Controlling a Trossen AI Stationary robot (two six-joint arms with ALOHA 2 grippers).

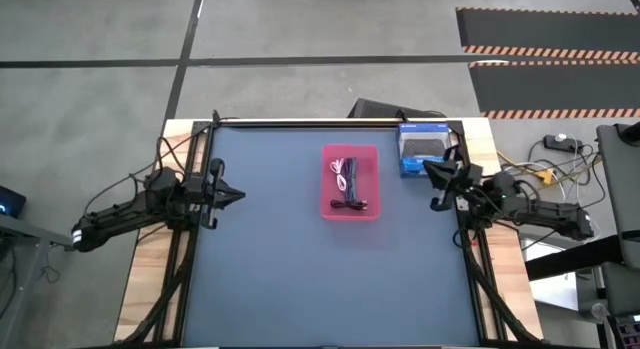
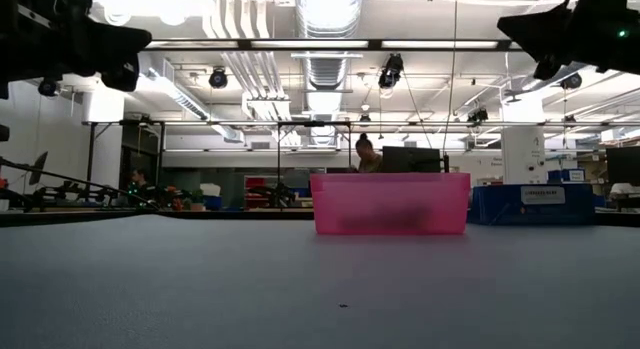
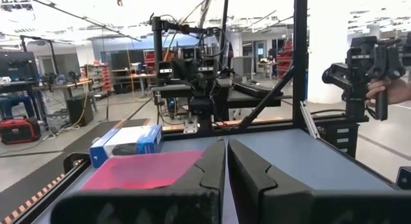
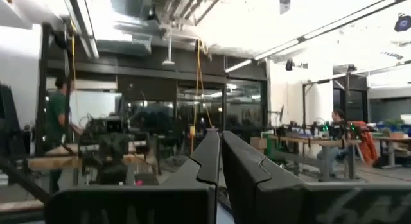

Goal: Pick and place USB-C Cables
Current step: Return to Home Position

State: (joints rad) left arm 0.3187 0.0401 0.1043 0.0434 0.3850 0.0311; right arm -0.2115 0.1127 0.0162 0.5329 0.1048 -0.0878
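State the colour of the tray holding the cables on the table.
Pink, slightly see-through. The tray shows best in the low view, side on.

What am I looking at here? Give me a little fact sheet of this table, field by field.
Table: dark blue-grey tabletop, wood edges
Tray: rectangular pink plastic tray, near the middle
Cables: short bundled cables inside the tray; white and black ones show
Box: blue cardboard box, right of the tray
Left claw: shut, empty, at the left edge
Right claw: shut, empty, at the right edge
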